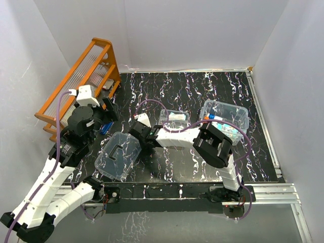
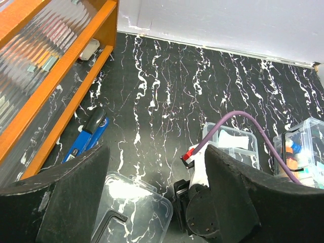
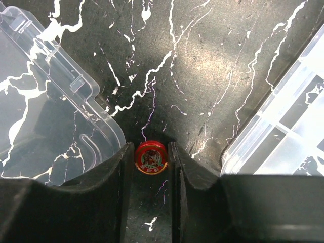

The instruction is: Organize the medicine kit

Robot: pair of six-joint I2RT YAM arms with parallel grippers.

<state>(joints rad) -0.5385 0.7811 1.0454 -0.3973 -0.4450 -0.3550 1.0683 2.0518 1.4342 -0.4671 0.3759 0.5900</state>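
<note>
My right gripper (image 3: 151, 151) is shut on a small round red tin (image 3: 151, 157) that sits on the black marbled table, between the clear lid (image 3: 45, 101) and the clear compartmented tray (image 3: 283, 136). In the top view this gripper (image 1: 143, 137) is low at the lid's (image 1: 118, 155) right edge, with the tray (image 1: 174, 120) behind it. The clear kit box (image 1: 225, 116) holds small bottles and packets at the right. My left gripper (image 1: 109, 114) is open and empty, raised above the table behind the lid (image 2: 129, 212).
An orange wooden rack (image 1: 81, 76) with ribbed clear panels stands at the back left. A blue and black tool (image 2: 86, 136) lies on the table beside its base. White walls enclose the table on three sides.
</note>
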